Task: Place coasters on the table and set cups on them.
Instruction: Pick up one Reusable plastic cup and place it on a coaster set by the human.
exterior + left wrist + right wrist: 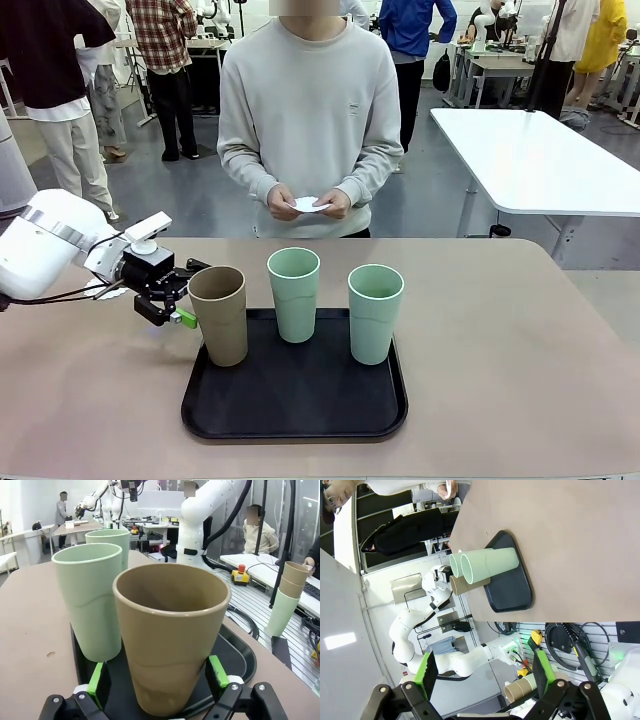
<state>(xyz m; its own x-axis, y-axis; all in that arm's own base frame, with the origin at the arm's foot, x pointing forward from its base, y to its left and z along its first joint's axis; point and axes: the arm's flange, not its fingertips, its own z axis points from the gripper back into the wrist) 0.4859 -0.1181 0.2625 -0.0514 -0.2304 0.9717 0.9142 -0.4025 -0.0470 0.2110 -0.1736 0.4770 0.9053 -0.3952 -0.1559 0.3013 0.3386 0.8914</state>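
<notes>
coasters [309, 204] half covered by person's hands [283, 201], count unclear, tray [235, 655] largely in front of cups [87, 605]

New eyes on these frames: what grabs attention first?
Three cups stand upright on the black tray in the middle of the table: the tan-brown cup at the robot's left, then the middle mint cup and the right mint cup. The left arm's hand is open around the tan-brown cup, a green pad on either side. At the far side, the person holds white coasters; one already lies on the table by the left arm.
</notes>
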